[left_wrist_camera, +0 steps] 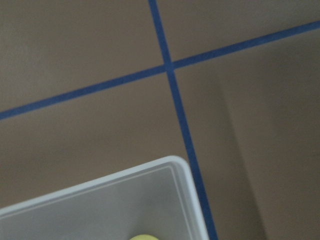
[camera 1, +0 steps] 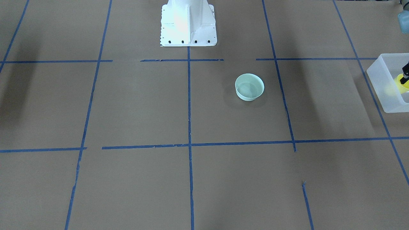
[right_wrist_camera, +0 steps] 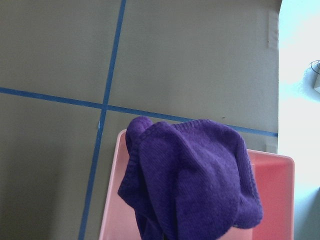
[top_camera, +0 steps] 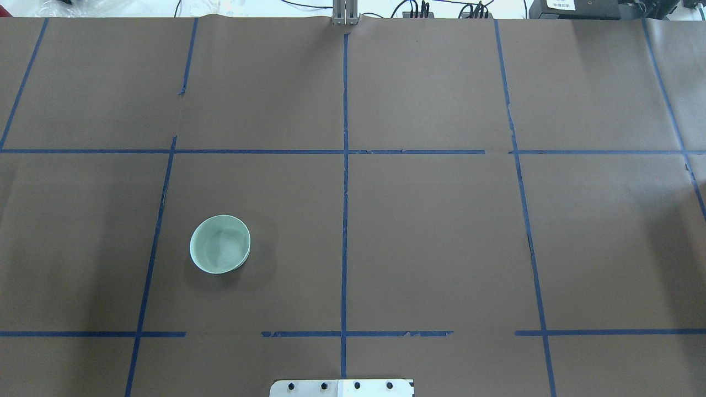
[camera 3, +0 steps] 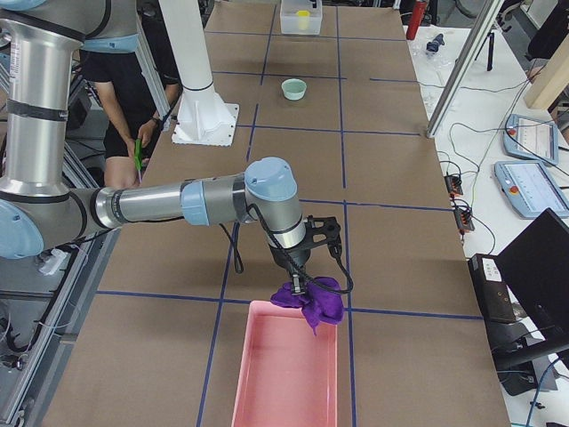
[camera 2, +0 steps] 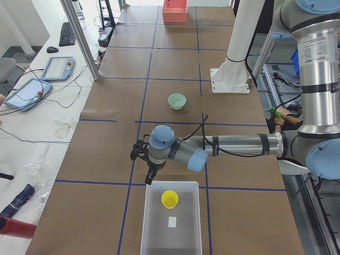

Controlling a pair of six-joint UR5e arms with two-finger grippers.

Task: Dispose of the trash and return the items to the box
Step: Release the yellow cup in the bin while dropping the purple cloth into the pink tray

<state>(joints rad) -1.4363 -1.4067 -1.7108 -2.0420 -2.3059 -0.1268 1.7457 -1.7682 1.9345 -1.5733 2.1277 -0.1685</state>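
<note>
Purple cloth hangs under your right claw above the pink bin: trash step, grip probably on, unconfirmed. Yellow cup sits in the box beside your left claw, jaws unreadable. Next, fetch the mint bowl, well away from it.

Yellow cup, mint bowl, purple cloth
</note>
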